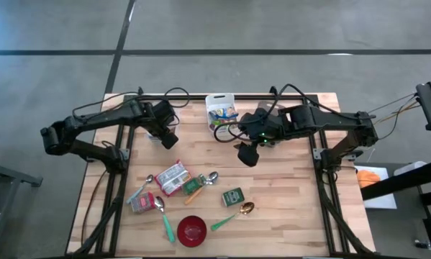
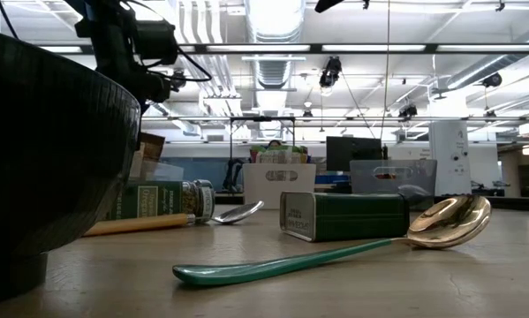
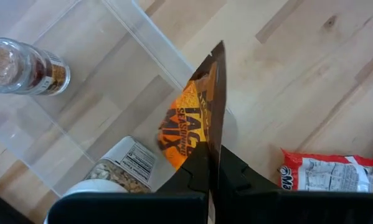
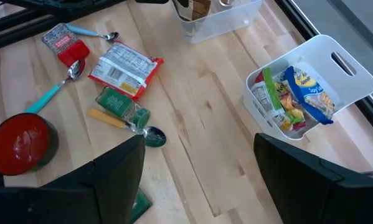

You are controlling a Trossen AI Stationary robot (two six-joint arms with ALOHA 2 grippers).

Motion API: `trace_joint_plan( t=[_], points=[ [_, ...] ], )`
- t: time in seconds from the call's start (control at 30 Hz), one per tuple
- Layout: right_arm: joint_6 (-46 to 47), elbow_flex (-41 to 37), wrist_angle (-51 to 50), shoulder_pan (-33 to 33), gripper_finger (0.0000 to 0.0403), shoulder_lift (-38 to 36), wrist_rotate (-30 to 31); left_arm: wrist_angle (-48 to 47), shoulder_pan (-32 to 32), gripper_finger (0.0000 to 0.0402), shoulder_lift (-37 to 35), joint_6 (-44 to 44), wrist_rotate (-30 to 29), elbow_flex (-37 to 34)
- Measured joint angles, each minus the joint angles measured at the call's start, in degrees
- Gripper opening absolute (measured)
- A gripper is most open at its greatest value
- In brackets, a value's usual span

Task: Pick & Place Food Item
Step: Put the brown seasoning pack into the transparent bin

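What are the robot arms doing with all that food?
The left gripper is shut on an orange taco seasoning packet and holds it over a clear plastic bin, where a spice jar and another jar already sit. The right gripper is open and empty, waiting above the middle of the table. A white basket full of snacks stands at the back, and a red bowl, spoons and more food packs lie at the front.
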Motion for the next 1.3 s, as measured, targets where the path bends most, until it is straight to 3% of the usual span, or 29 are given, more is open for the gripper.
trace_joint_plan(
  t=[1.03,1.3],
  points=[
    [0.02,0.00,0.02,0.00,0.0299,0.02,-0.55,1.75,0.74,0.0002,0.04,0.00,0.65,-2.86],
    [0.02,0.00,0.02,0.00,0.0299,0.02,-0.53,1.46,0.83,0.0083,0.04,0.04,0.94,-1.80]
  ],
)
